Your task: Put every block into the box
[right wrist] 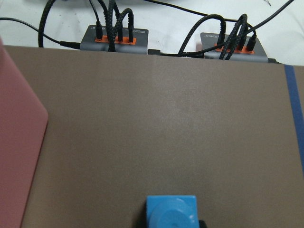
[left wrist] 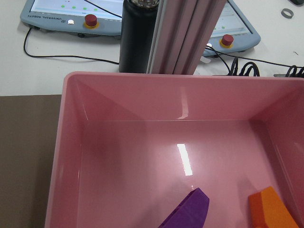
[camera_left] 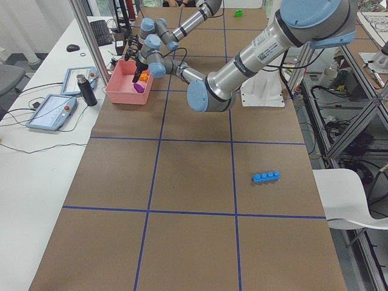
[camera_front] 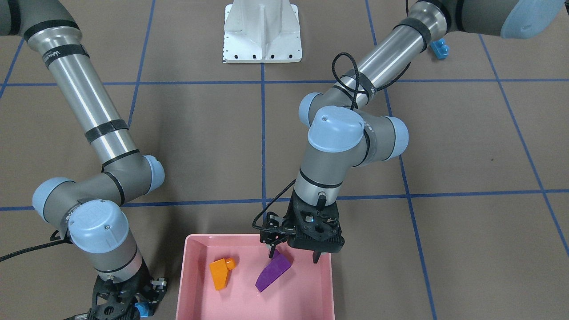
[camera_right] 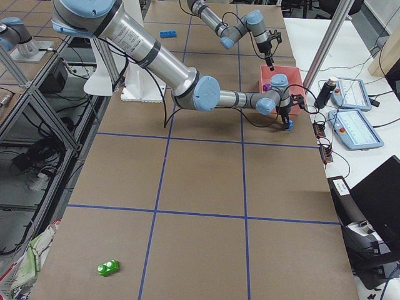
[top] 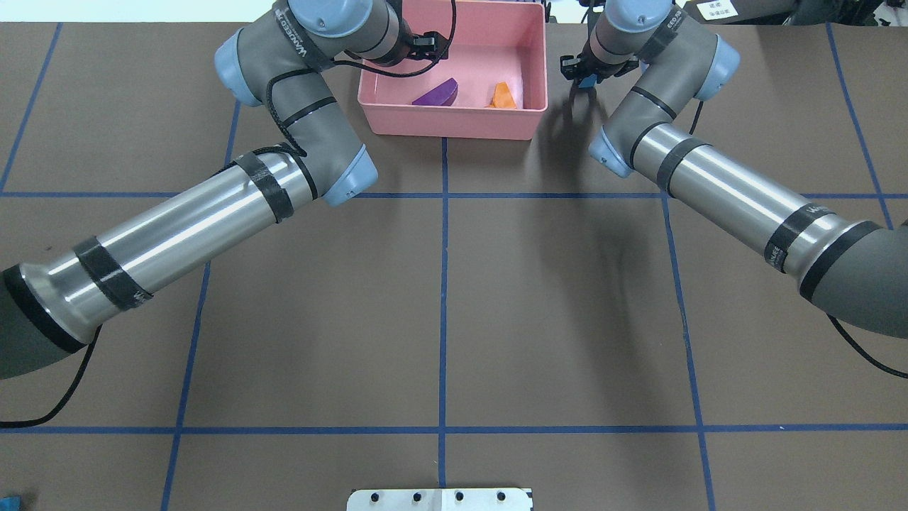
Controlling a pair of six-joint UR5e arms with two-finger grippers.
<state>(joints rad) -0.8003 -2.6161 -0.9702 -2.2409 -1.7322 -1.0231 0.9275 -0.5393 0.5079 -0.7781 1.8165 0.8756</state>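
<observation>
The pink box stands at the table's far edge, also in the overhead view. An orange sloped block and a purple sloped block lie inside it. My left gripper hangs open just over the purple block. My right gripper is beside the box, outside it, shut on the tiny blue cube. The long blue bar lies on the table near the robot on its left side. The green block lies far off on its right side.
The white robot base stands at the table's near edge. Behind the box are a black bottle, an aluminium post and teach pendants. Cable boxes lie past the table edge.
</observation>
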